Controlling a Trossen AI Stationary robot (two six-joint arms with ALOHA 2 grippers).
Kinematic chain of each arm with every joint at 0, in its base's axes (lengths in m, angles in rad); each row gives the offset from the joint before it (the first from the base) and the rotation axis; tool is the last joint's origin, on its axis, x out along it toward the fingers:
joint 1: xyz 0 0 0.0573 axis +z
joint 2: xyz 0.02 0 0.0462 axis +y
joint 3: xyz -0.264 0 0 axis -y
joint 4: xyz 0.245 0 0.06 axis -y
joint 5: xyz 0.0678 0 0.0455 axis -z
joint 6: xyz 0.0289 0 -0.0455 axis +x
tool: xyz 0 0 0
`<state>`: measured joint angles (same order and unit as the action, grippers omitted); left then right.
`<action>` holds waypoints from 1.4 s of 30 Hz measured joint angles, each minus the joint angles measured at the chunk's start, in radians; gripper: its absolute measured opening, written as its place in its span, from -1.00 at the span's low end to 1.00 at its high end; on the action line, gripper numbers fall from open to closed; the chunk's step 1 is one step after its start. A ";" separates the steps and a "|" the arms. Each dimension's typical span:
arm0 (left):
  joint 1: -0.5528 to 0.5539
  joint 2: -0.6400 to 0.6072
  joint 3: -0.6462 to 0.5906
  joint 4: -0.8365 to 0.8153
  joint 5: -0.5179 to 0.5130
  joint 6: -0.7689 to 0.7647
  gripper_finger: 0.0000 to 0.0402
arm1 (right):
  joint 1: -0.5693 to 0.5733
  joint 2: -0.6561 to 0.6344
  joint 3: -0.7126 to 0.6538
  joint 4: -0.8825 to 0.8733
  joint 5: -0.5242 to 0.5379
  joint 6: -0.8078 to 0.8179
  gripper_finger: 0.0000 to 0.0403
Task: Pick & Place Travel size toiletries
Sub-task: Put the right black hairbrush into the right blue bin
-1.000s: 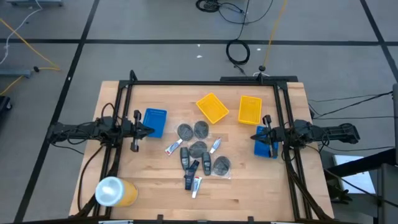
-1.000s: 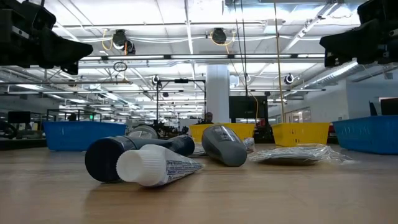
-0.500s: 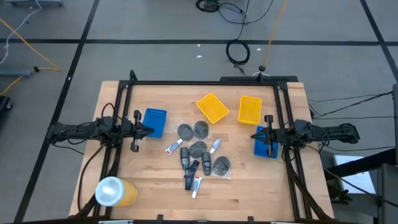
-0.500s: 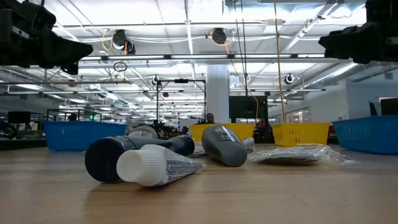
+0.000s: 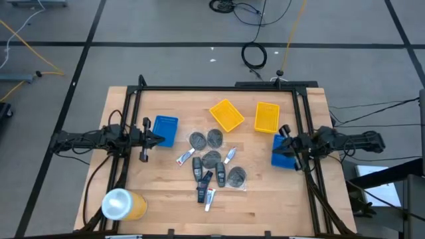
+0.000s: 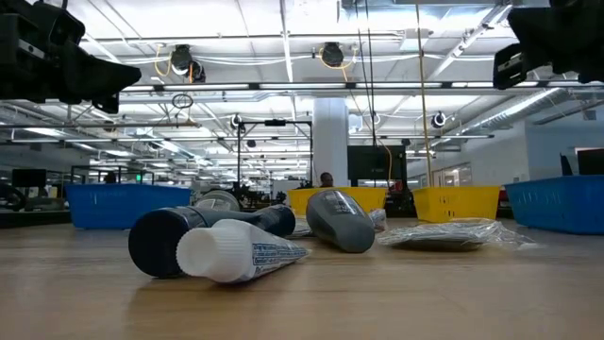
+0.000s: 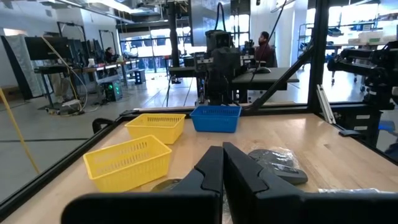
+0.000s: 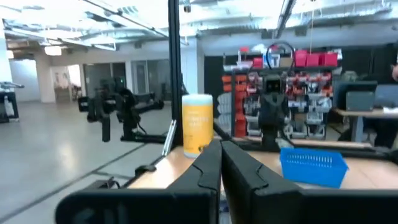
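The travel size toiletries lie loose in the table's middle: grey discs [image 5: 211,158], dark bottles [image 5: 197,166] and silvery-white tubes [image 5: 184,158]. The low view shows a dark bottle [image 6: 170,242] and a white-capped tube [image 6: 236,253] lying on their sides, with a wrapped disc [image 6: 453,234] farther back. My left gripper [image 5: 157,139] hovers shut over the left blue tray [image 5: 165,129]; its fingers [image 7: 211,167] point toward the pile. My right gripper [image 5: 275,152] is shut above the right blue tray [image 5: 283,158]; its fingers [image 8: 211,160] touch nothing.
Two yellow trays [image 5: 226,114] [image 5: 266,117] sit toward the far edge. A large orange cup [image 5: 123,204] stands at the near left corner. A black frame [image 5: 219,88] runs around the table. People sit in the room beyond [image 7: 264,46].
My right gripper has turned about its wrist over the right blue tray and has risen a little in the low view, staying shut. The toiletries and my left arm have kept still.
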<state>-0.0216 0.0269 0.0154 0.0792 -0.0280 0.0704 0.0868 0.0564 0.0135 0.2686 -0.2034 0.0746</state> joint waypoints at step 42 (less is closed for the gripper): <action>0.000 0.000 0.000 0.000 0.000 0.000 -0.95 | 0.229 1.530 0.519 0.383 0.204 -0.003 -0.51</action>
<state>-0.0214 0.0269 0.0154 0.0788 -0.0281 0.0704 0.3161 1.5860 0.5329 0.6514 0.0006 0.0716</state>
